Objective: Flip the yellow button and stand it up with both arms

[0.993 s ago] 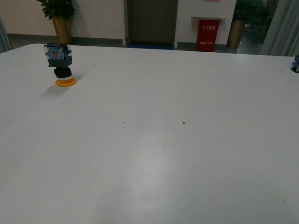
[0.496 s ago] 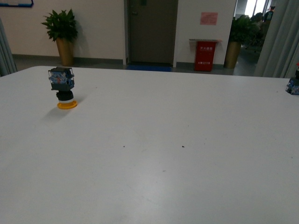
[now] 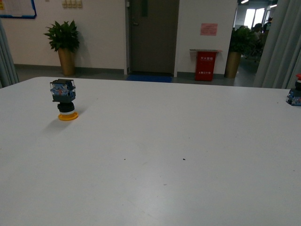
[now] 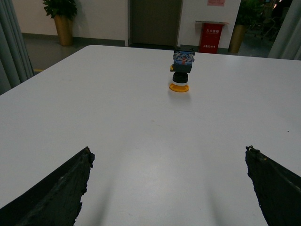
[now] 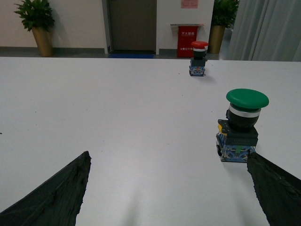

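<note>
The yellow button (image 3: 65,101) rests upside down on its orange-yellow cap at the far left of the white table (image 3: 155,155), blue-grey block on top. In the left wrist view the same yellow button (image 4: 181,70) stands well ahead of my left gripper (image 4: 169,153), which is open with only bare table between its black fingers (image 4: 61,186). My right gripper (image 5: 169,155) is open too, nothing between its fingertips. Neither arm shows in the front view.
A green-capped button (image 5: 240,125) stands upright close to my right gripper's finger (image 5: 277,188). A red-capped button (image 5: 198,58) stands further off, also seen as the red-capped button (image 3: 295,92) at the table's right edge. Beyond the table are a door, plants and a red box.
The front view has tilted upward: the button and table sit lower in the picture and more of the room shows. The button itself has not moved on the table.
</note>
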